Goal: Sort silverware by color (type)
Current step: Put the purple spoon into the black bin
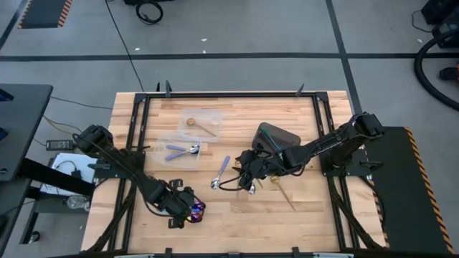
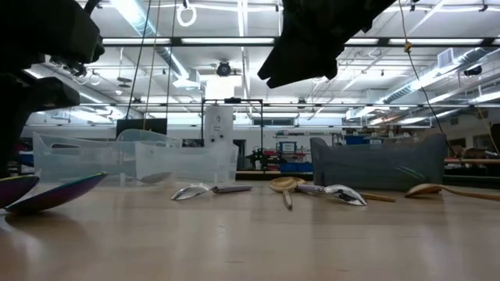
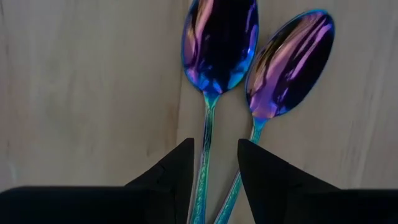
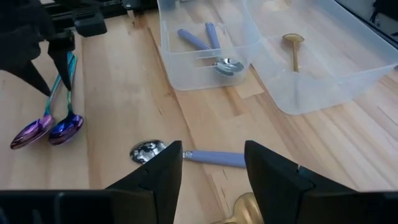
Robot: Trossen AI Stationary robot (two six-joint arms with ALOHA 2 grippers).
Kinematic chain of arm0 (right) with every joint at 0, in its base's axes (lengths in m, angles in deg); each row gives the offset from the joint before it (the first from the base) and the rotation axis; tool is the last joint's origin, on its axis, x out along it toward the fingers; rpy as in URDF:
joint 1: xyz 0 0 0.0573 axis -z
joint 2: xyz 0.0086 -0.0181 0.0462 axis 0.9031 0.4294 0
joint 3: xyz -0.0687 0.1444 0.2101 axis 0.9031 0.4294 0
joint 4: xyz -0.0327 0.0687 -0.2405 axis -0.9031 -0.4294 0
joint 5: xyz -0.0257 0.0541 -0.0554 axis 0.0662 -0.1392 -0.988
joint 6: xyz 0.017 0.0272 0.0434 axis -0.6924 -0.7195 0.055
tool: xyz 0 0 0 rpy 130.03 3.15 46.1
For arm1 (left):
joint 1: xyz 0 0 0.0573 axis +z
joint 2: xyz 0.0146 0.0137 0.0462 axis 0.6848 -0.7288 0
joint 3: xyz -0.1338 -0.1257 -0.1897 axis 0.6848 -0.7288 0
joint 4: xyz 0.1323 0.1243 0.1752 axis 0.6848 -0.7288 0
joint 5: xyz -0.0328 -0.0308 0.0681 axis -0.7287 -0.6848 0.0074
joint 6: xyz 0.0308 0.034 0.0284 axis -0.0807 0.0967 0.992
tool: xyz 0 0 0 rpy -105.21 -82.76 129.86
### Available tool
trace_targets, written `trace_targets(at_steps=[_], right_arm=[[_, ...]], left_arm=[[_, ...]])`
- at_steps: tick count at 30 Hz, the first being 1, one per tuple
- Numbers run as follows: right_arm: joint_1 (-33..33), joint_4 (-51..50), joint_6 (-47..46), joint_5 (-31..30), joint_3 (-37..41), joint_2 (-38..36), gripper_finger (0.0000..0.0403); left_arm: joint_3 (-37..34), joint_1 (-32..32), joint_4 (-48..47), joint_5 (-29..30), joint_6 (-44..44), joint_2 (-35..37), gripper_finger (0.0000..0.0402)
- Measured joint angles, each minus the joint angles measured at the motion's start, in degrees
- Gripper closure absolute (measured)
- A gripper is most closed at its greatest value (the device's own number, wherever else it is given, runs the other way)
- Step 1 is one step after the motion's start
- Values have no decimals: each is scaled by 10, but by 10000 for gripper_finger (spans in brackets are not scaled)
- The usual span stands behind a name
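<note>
The left gripper (image 3: 214, 165) sits low over the wooden table (image 1: 301, 215), fingers parted around the teal handle of one of two iridescent spoons (image 3: 219, 43) lying side by side just ahead of it; whether it pinches is unclear. The right gripper (image 4: 213, 163) hovers spread above a silver spoon with a lavender handle (image 4: 186, 154); beyond it, one clear container (image 4: 208, 78) holds two matching spoons, the neighbouring container (image 4: 348, 74) one gold spoon (image 4: 293, 50); several spoons remain loose, so sorting looks under half done
</note>
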Motion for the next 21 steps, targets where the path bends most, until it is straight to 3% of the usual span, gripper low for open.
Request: trace_targets(at_steps=[14, 21], right_arm=[[0, 14, 5, 2, 0, 8, 219], [12, 64, 25, 64, 0, 53, 219]], left_arm=[[11, 1, 5, -2, 9, -41, 269], [11, 6, 0, 6, 9, -47, 269]])
